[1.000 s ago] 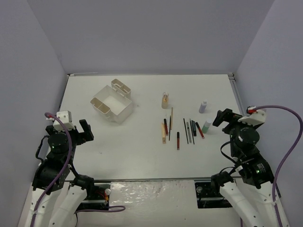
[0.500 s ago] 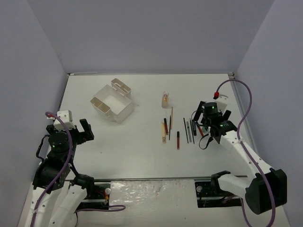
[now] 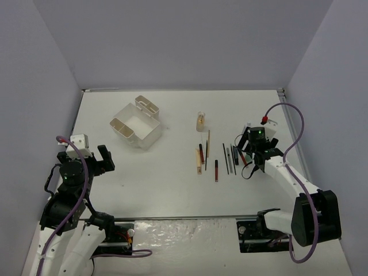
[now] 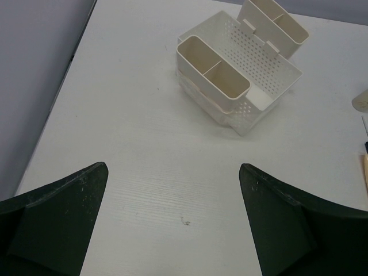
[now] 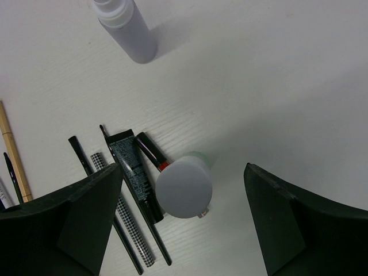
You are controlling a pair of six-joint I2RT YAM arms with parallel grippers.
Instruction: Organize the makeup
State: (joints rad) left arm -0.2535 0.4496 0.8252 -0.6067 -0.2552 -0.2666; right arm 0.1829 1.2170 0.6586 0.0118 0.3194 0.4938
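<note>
The makeup lies right of centre on the table: thin sticks (image 3: 216,169) in a loose row and a gold bottle (image 3: 200,120) behind them. My right gripper (image 3: 251,149) hangs open over the row's right end. In the right wrist view its jaws (image 5: 183,168) straddle the upright pale green bottle (image 5: 184,187), seen from above by its pale cap, without touching it. A black tube (image 5: 132,169), a red-tipped stick (image 5: 150,152) and a checked stick (image 5: 123,215) lie to its left. The grey-lilac bottle (image 5: 127,31) stands beyond. My left gripper (image 3: 102,158) is open and empty.
The white compartmented box (image 3: 136,123) stands at the back left, and the left wrist view shows it (image 4: 230,75) ahead of the open left gripper (image 4: 172,167). A tan pencil (image 5: 14,155) lies at the left edge of the right wrist view. Walls enclose the table.
</note>
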